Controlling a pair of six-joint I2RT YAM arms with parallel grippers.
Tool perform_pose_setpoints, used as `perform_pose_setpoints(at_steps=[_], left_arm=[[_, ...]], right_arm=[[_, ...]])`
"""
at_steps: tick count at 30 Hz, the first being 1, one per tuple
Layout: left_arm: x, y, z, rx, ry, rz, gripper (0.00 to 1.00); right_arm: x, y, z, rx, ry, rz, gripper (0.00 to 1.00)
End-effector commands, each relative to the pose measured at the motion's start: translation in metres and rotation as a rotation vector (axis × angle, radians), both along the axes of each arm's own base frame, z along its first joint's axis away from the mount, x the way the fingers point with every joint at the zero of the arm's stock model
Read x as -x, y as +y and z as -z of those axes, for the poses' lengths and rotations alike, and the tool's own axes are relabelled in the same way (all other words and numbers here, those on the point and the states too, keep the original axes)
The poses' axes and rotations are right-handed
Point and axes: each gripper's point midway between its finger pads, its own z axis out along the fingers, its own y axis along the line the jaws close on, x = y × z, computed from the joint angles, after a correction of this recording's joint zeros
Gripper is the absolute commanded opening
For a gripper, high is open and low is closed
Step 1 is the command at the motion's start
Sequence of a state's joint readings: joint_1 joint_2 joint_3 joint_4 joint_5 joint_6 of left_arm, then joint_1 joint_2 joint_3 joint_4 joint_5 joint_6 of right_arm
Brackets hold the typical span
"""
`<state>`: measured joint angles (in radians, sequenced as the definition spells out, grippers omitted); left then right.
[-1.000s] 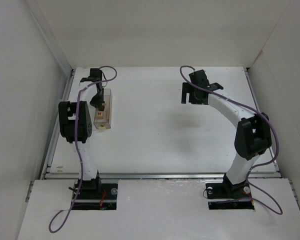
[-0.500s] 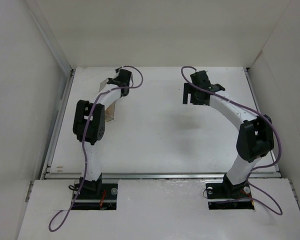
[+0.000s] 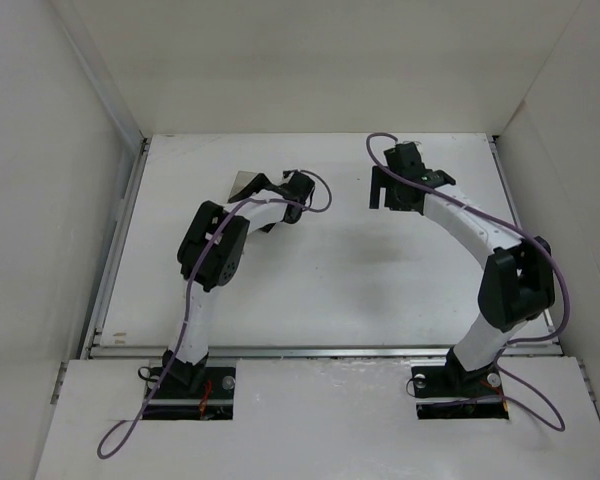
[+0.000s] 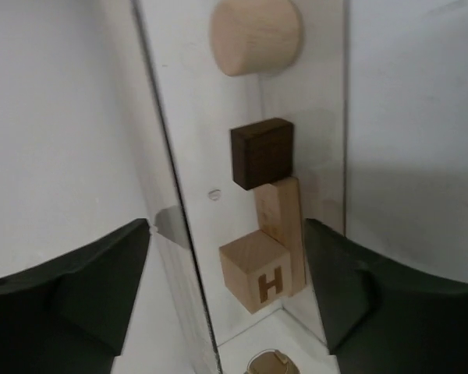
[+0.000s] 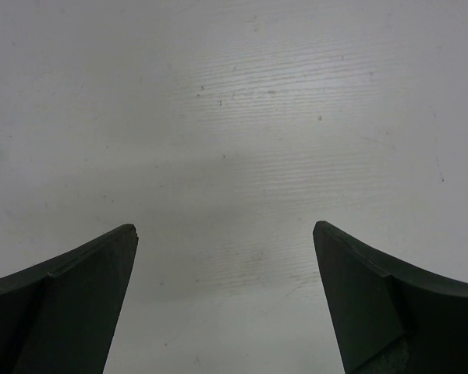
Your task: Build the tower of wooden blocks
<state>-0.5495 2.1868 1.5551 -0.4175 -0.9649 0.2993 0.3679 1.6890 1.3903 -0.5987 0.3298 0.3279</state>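
Presently the left hand [image 4: 228,224] is being held released astride the clear box [image 4: 179,156], the dark brown cube [image 4: 262,153] and tan oblong block [image 4: 285,210] lying inside, ahead between its fingers [image 4: 78,296], so a snag that tips the box and scatters the pieces is being risked.

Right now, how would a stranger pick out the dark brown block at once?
Find the clear plastic box on the table's left half. Inside, between the pale round piece and the cube marked H, lies the dark brown cube. Every neighbour is pale wood.
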Motion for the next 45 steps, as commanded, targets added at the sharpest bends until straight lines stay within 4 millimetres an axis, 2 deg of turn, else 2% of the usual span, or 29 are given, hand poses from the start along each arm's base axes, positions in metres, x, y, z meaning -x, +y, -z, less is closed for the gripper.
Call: perform_pose_setpoints(at_steps=[1,3,4,6,7,8,11,14,16,20,21,24,25,28,29,31,33,35,36,37,38,40,42,44,45], left_arm=[[0.006,-0.018,-0.028,0.173,-0.015,0.006,0.81],[0.009,-0.022,-0.044,0.229,-0.023,0.011,0.89],[0.007,-0.023,-0.046,0.287,-0.009,0.019,1.00],[0.004,-0.024,-0.054,0.401,-0.010,-0.006,1.00],[-0.001,-0.011,-0.058,0.459,-0.014,-0.041,1.00],[-0.004,-0.017,-0.052,0.554,0.019,-0.032,1.00],[-0.010,-0.001,-0.047,0.700,0.060,-0.070,1.00],[-0.014,0.008,-0.030,0.779,0.121,-0.111,1.00],[-0.009,0.000,-0.018,0.837,0.178,-0.102,1.00],[-0.009,0.002,-0.004,0.884,0.230,-0.113,0.99],[-0.008,-0.004,-0.003,0.914,0.246,-0.100,0.92],[-0.006,-0.002,0.002,0.955,0.275,-0.112,0.73],[-0.006,0.003,0.006,0.964,0.282,-0.125,0.53],[-0.008,0.008,0.004,0.966,0.276,-0.136,0.20],[-0.011,0.011,0.001,0.954,0.261,-0.138,0.00],[-0.014,0.015,-0.005,0.936,0.234,-0.153,0.00],[-0.014,0.014,-0.010,0.820,0.202,-0.152,0.00],[-0.012,-0.001,-0.026,0.685,0.148,-0.104,0.00],[-0.008,-0.008,-0.023,0.632,0.146,-0.084,0.00],[-0.009,-0.016,-0.028,0.604,0.106,-0.058,0.00],[-0.001,-0.020,-0.019,0.545,0.120,-0.041,0.00],[0.006,-0.034,-0.022,0.433,0.075,-0.009,0.00],[0.011,-0.043,-0.014,0.361,0.070,0.009,0.00],[0.007,-0.044,-0.019,0.311,0.014,-0.001,0.00],[0.007,-0.042,-0.016,0.298,0.008,-0.012,0.00]], right_arm=[[-0.002,-0.002,-0.021,-0.001,-0.069,0.006,1.00],[-0.001,0.001,-0.021,-0.001,-0.069,-0.003,1.00],[-0.001,0.003,-0.021,-0.008,-0.066,-0.009,1.00],[-0.001,0.005,-0.020,-0.014,-0.064,-0.015,1.00],[-0.001,0.004,-0.020,-0.008,-0.063,-0.021,1.00],[-0.001,0.004,-0.020,-0.008,-0.063,-0.021,1.00],[0.000,0.008,-0.020,-0.022,-0.058,-0.034,1.00],[0.000,0.007,-0.016,-0.012,-0.049,-0.041,1.00],[0.001,0.013,-0.016,-0.019,-0.046,-0.056,1.00],[0.003,0.010,-0.015,-0.009,-0.040,-0.050,1.00],[0.004,0.008,-0.014,0.000,-0.034,-0.045,1.00],[0.004,0.007,-0.014,0.007,-0.036,-0.039,1.00],[0.004,0.007,-0.014,0.007,-0.036,-0.039,1.00],[0.004,0.008,-0.015,0.015,-0.039,-0.041,1.00],[0.006,0.006,-0.014,0.025,-0.033,-0.035,1.00],[0.006,0.006,-0.014,0.025,-0.033,-0.035,1.00],[0.006,0.006,-0.014,0.025,-0.033,-0.035,1.00],[0.005,0.005,-0.014,0.031,-0.036,-0.029,1.00],[0.005,0.005,-0.014,0.031,-0.036,-0.029,1.00],[0.005,0.005,-0.014,0.031,-0.036,-0.029,1.00],[0.005,0.005,-0.014,0.031,-0.036,-0.029,1.00],[0.005,0.005,-0.010,0.035,-0.027,-0.029,1.00],[0.005,0.008,0.002,0.034,0.004,-0.039,1.00],[-0.001,0.022,0.005,-0.007,0.023,-0.087,1.00],[-0.004,0.028,0.015,-0.018,0.050,-0.102,1.00]])
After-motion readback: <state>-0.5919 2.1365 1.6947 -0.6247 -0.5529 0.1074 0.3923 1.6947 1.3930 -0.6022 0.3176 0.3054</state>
